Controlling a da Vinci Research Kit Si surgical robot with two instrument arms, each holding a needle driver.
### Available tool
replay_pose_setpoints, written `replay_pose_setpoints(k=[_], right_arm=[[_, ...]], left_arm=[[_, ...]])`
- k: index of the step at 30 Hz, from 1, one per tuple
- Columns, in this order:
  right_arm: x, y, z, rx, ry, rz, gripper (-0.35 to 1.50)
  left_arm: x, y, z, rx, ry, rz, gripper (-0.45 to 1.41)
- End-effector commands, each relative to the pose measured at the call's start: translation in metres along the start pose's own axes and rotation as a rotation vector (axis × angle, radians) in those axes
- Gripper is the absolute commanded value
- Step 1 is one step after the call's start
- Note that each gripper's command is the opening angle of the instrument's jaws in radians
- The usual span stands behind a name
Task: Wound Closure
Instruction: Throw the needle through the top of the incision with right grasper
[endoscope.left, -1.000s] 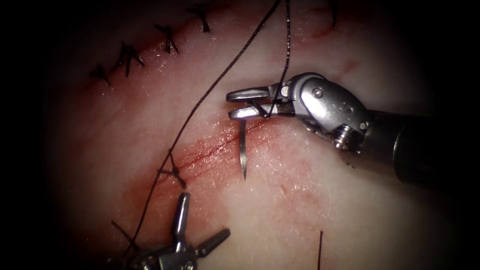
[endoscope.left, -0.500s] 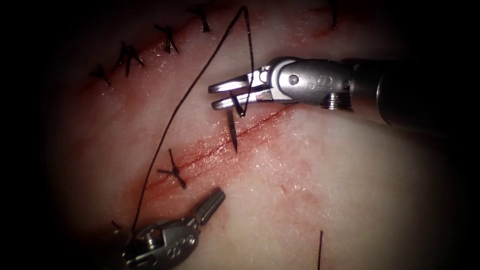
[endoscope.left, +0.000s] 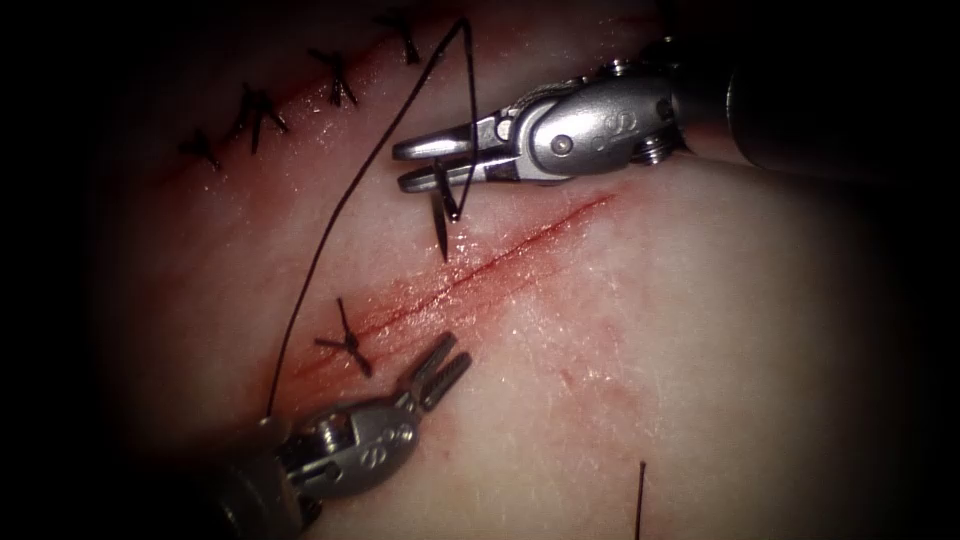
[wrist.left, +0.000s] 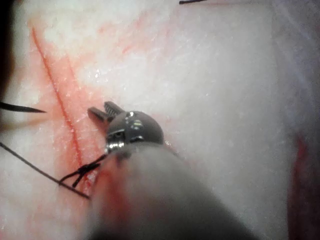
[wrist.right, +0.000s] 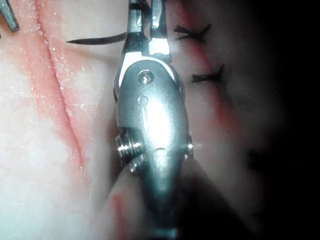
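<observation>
Right tool (endoscope.left: 415, 165) clamps the needle (endoscope.left: 440, 222) near its blunt end, above the cut (endoscope.left: 480, 268); the needle hangs tip-down, free of the tissue (endoscope.left: 700, 350), just short of the cut. Thread (endoscope.left: 330, 225) loops off the jaws. Left tool (endoscope.left: 445, 365), below the cut beside a knotted stitch (endoscope.left: 348, 342), parted slightly, holds nothing.

No text, label or number can be read anywhere.
</observation>
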Motion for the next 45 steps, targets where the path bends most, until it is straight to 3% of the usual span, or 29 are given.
replay_pose_setpoints(k=[1,11,21,37,45], right_arm=[[-0.0005,0.0005,0.0014,0.001,0.007,-0.011,-0.35],[-0.0008,-0.0001,0.0027,0.07,0.047,-0.132,-0.35],[-0.0007,-0.0005,0.0028,0.068,0.075,-0.182,-0.35],[-0.0015,-0.0019,0.0027,0.105,0.081,-0.196,-0.35],[-0.0015,-0.002,0.0027,0.112,0.065,-0.293,-0.35]], left_arm=[[-0.0001,0.0003,0.0008,-0.001,-0.001,0.002,-0.08],[-0.0008,0.0006,0.001,-0.002,-0.026,-0.013,-0.06],[-0.001,0.0013,0.0005,-0.009,-0.035,-0.021,-0.03],[-0.0006,0.0012,-0.0002,-0.009,-0.039,-0.028,-0.03],[-0.0004,0.0013,-0.0005,-0.007,-0.041,-0.033,-0.03]])
